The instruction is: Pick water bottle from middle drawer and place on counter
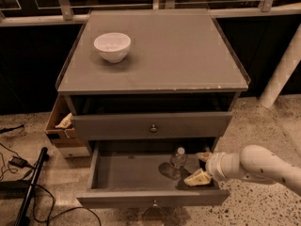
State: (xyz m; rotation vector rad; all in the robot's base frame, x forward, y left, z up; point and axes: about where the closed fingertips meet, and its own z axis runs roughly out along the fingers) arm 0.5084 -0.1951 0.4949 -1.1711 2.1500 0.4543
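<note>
The water bottle [178, 160], clear with a white cap, stands upright on the floor of the open middle drawer [136, 173], toward its right side. My gripper [199, 167] reaches into the drawer from the right on a white arm. Its two pale fingers are spread open, one behind [204, 156] and one in front [198, 178] of the bottle's right side, apart from it. The counter [160, 51] is the flat grey cabinet top above, with pale chips along its front edge.
A white round bowl [112, 46] sits on the counter's left rear. A brown cardboard box [61, 126] stands left of the cabinet. The upper drawer [153, 125] is closed. Black cables and a pole [28, 187] lie on the floor at the left. A white post [281, 74] stands at the right.
</note>
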